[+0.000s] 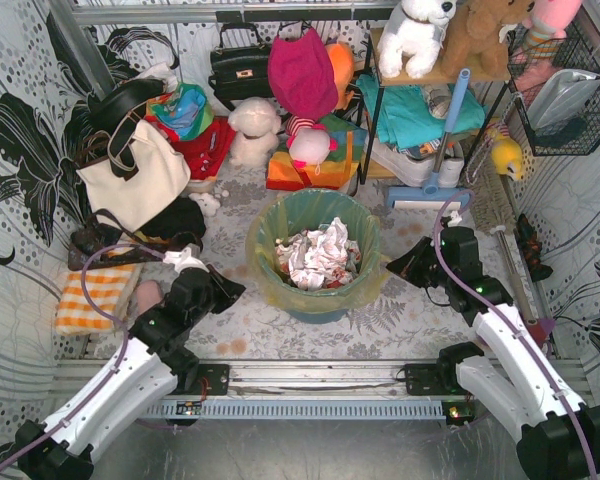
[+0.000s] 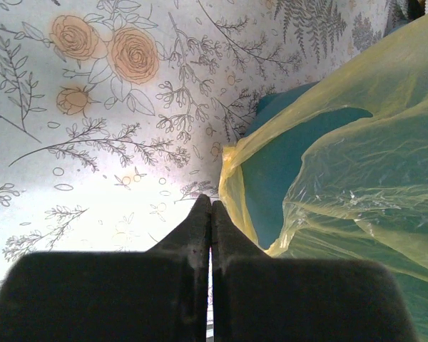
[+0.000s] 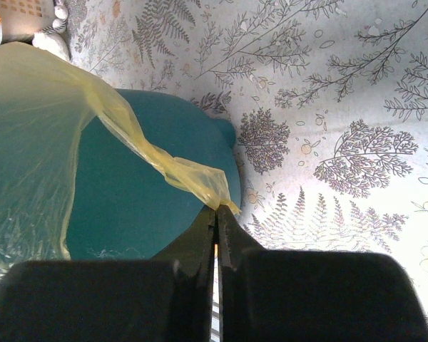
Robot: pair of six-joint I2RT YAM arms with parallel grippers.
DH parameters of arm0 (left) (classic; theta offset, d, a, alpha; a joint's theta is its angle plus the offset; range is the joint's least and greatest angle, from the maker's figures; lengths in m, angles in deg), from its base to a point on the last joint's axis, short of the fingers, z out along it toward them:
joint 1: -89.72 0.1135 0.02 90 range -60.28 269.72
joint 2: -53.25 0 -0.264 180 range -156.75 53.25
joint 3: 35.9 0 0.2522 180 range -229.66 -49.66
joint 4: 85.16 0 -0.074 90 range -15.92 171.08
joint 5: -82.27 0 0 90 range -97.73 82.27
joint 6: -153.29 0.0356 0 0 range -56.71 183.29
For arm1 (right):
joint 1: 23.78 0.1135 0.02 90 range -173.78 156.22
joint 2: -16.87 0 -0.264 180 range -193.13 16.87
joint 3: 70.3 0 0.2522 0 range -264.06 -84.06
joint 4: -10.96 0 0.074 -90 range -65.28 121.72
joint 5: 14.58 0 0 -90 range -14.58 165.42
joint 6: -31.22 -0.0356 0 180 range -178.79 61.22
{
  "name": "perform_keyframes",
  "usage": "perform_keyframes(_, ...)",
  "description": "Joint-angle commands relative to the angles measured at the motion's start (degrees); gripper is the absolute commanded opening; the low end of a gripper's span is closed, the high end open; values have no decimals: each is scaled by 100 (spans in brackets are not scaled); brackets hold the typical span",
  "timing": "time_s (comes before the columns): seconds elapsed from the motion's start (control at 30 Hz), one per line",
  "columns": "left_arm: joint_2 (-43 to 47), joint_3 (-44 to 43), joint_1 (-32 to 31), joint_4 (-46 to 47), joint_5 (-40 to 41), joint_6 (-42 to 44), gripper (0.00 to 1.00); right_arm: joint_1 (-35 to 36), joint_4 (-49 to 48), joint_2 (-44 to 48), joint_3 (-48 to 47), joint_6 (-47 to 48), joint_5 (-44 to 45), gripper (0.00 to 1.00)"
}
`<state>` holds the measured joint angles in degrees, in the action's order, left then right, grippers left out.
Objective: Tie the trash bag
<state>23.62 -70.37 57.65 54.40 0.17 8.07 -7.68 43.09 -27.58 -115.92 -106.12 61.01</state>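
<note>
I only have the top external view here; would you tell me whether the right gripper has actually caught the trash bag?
Observer: Yes. In the right wrist view the right gripper is shut on a twisted strip of the trash bag, stretched away from the teal bin.
Operator: Thank you. And does the left gripper have hold of its side?
Observer: It appears not. The left gripper is shut, but the bag's edge lies just beside its fingertips, with no plastic visible between them.
</note>
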Motion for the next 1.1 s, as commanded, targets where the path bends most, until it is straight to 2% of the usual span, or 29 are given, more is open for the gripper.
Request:
perform_keyframes(0.0, 125, -178, 21, -192, 110, -151, 0, -25, -85, 70, 130, -98, 44, 0)
perform_keyframes(0.03, 132, -112, 24, -66, 13, -176, 0, -21, -106, 68, 156, -107, 32, 0)
perform_keyframes(0.07, 125, -27, 26, 144, -147, -166, 5, -26, -146, 65, 180, -117, 21, 0)
perform_keyframes(0.2, -255, 488, 24, 1283, -855, -401, 34, -25, -263, 42, 258, -165, -17, 0)
perform_keyframes(0.37, -966, 938, 27, 2478, -1206, -539, 49, -19, -315, -6, 251, -182, -59, 0)
perform_keyframes(0.6, -1659, 1164, 31, 3670, -1494, -489, 51, -22, -289, -46, 197, -143, -61, 0)
perform_keyframes(1.07, -2217, 1498, 28, 4751, -1502, -535, 52, -20, -357, -114, 204, -161, -109, 0)
